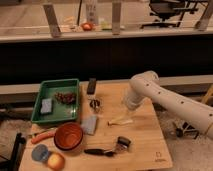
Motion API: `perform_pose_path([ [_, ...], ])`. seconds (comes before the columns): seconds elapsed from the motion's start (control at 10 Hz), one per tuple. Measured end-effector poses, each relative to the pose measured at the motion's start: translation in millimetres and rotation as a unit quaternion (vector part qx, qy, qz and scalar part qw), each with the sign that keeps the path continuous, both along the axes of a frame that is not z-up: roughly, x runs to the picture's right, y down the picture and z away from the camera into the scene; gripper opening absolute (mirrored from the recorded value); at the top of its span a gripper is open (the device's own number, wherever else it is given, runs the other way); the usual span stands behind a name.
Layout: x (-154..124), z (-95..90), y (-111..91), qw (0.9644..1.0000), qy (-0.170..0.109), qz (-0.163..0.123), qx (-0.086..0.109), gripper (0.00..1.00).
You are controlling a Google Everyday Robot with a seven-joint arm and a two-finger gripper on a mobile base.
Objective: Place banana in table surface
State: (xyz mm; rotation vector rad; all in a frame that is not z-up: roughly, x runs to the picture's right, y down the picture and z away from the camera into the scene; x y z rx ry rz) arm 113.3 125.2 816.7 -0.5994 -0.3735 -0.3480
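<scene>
The claw (126, 107) hangs by the slim pale banana (120, 120) mid-tabletop, where the light tan wooden tabletop (145, 137) lies open to the right, while the green tray (54, 115) and orange bowl (69, 136) crowd the left.
</scene>
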Motion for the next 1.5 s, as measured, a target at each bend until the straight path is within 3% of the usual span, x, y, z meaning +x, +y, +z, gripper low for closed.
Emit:
perform_pose_path([
  [0.4,-6.4,20.9,16.3,0.9996,-0.007,0.006,-0.026,0.8],
  [1.5,4.9,24.5,21.4,0.9987,-0.025,0.026,-0.037,0.8],
])
